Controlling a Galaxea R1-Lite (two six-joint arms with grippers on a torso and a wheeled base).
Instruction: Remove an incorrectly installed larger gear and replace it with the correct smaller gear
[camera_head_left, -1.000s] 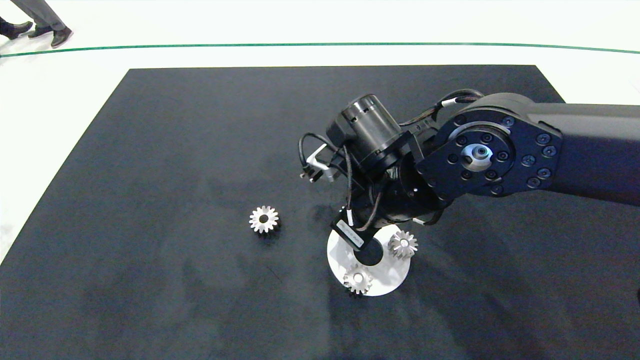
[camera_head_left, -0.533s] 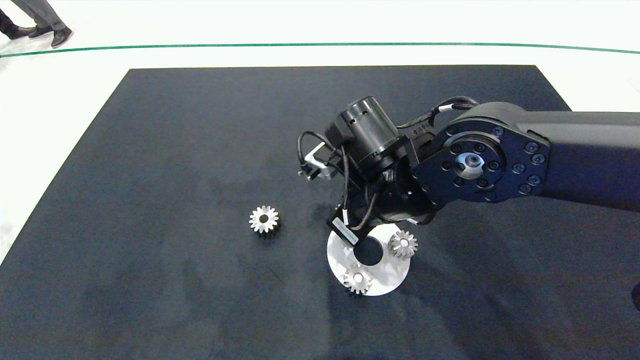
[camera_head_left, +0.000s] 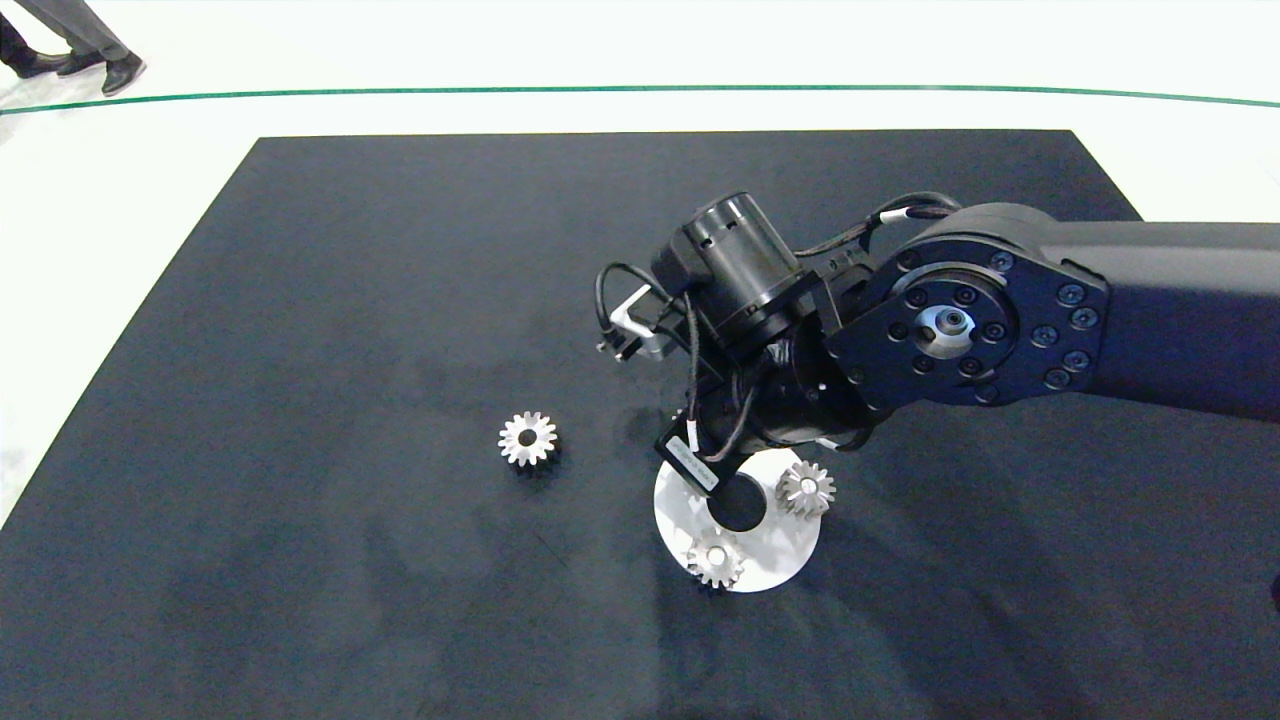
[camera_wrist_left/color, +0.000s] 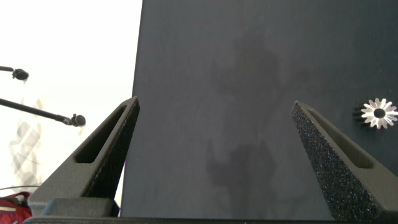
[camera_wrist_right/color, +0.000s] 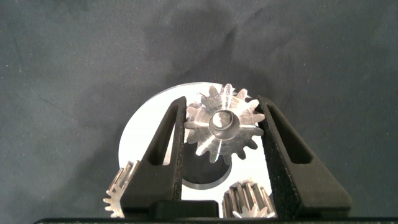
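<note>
On the black mat (camera_head_left: 350, 300), left of the work area, the larger gear (camera_head_left: 527, 438) lay flat by itself, star face up, well apart from the white disc (camera_head_left: 675, 520). The left gripper (camera_wrist_left/color: 214, 149) was out of the head view; its wrist view showed its fingers spread wide over bare mat, nothing between them, the larger gear off to one side. The right arm (camera_head_left: 1100, 310) reached in from the right, over the disc's far edge. The right gripper (camera_wrist_right/color: 221, 124) had its two fingers pressed against opposite sides of the smaller gear (camera_wrist_right/color: 221, 124), which sat over the white disc, hidden under the arm in the head view. Two other silver gears (camera_head_left: 715, 558) (camera_head_left: 805, 488) stood at the disc's rim. A person's shoes (camera_head_left: 70, 65) showed beyond the table.
</note>
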